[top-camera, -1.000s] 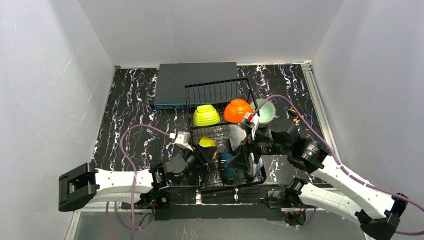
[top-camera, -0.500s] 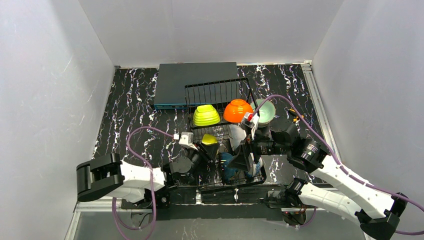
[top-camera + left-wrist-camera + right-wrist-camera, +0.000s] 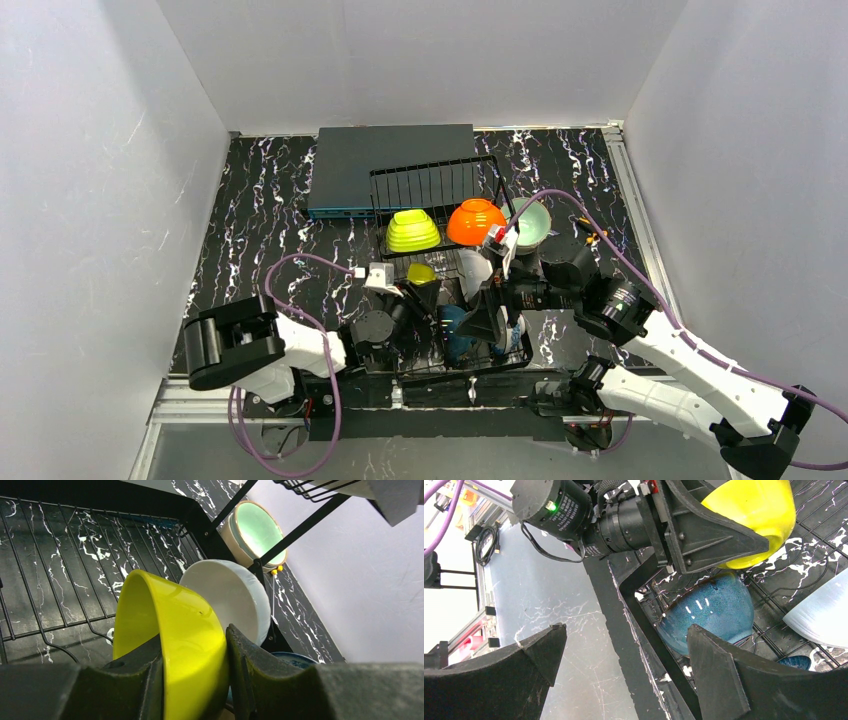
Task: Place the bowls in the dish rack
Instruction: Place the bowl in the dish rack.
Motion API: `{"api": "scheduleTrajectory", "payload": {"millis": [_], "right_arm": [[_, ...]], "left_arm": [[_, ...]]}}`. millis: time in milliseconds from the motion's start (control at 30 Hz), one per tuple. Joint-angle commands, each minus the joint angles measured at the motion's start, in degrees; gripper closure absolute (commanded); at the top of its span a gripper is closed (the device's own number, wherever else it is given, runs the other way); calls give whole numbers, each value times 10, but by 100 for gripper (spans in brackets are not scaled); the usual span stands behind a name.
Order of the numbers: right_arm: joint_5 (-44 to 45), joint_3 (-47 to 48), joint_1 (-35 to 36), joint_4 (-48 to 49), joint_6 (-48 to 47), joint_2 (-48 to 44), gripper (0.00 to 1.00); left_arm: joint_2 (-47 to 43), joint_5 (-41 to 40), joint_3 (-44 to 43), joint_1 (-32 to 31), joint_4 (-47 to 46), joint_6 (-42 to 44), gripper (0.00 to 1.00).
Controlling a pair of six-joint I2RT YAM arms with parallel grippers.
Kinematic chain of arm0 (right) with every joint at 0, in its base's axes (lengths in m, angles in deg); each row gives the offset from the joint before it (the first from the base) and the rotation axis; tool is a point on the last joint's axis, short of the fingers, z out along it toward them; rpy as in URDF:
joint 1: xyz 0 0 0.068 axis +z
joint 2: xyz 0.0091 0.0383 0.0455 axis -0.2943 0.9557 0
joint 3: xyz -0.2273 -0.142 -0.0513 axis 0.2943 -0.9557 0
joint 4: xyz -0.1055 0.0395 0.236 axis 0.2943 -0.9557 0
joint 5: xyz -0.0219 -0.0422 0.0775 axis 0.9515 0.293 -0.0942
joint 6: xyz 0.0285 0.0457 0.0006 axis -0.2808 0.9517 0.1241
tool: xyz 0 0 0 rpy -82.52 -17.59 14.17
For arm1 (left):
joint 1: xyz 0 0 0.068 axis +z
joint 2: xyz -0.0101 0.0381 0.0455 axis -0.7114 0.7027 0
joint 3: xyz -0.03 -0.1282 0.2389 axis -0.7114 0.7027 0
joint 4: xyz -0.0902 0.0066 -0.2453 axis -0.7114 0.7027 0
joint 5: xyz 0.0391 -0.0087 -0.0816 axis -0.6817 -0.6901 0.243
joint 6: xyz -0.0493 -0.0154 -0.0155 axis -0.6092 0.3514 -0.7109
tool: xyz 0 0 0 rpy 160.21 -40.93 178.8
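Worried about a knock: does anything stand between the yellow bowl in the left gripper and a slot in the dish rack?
No, but just beyond the yellow bowl in the left gripper, a white bowl leans in the dish rack, and a blue bowl sits close beside the yellow one.

readable text: none | labels/brands: none legible | numbers/signs: none legible in any view
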Motion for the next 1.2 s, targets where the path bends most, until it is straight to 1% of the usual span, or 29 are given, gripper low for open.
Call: {"api": "scheduleTrajectory", "payload": {"millis": [0,167,500,1167], "right_arm": [[-4,1,-1,15,-3,-8,2],[-6,-2,-1,20,1,-9,2],[-4,-9,-2,22,6,-14,2],[-3,-14,-1,22,9,-19,2]], "left_arm": [[28,-45,-27,5,-51,25,100],[65,-45,-48,8,-67,44,100],[103,-11,-60,35,-71,-19,100],[155,62,-111,58,-75,-48,100]]}}
